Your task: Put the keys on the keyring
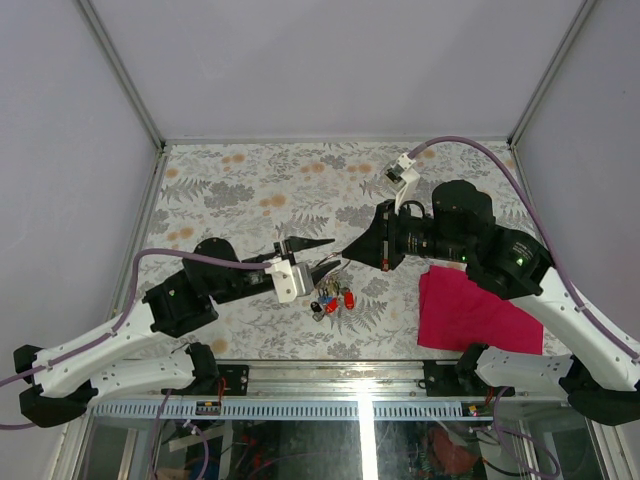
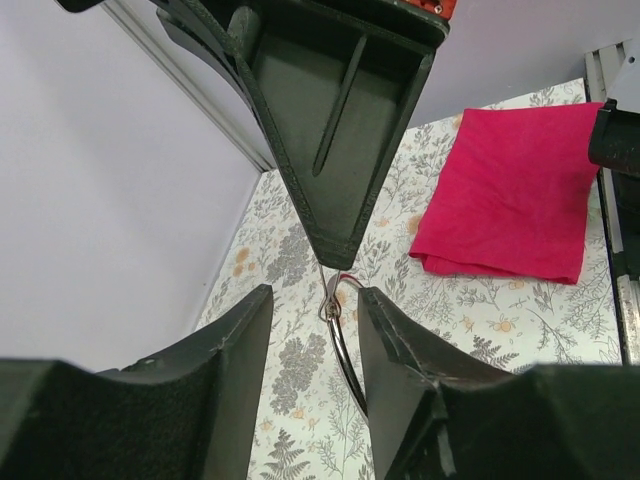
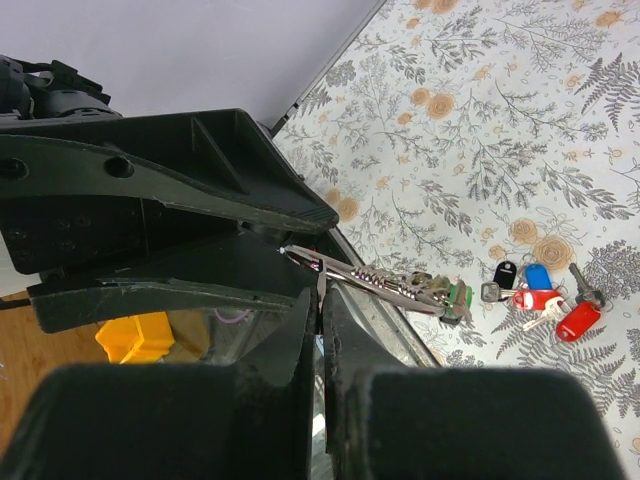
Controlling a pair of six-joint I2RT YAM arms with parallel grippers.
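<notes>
As the two arms meet tip to tip above the flowered table [image 3: 480,130], the right gripper [image 3: 320,295] has its jaws pressed together on the thin wire of the keyring [image 3: 390,283], which leaves its fingertips and runs straight out ahead of them. The left gripper [image 2: 315,295] faces it from the opposite side with its fingers [image 2: 230,380] held apart. The wire loop hangs in the gap between them, close along the inner edge of one finger; whether it touches that finger cannot be told.

At the far end of the silvery bundle, just ahead of the right gripper's tips, sits the green-headed key [image 3: 458,295]. It is threaded on the wire.

Farther out from the right gripper, flat on the table, lie a blue-headed key [image 3: 538,275] and a red-headed key [image 3: 540,298], touching each other, with a small black tag [image 3: 505,272] just beside them on the gripper's side and a second red piece [image 3: 580,320] just beyond.

A red cloth [image 2: 510,200] lies on the table well off to one side of the left gripper, behind the right gripper's tip and apart from the keys.
</notes>
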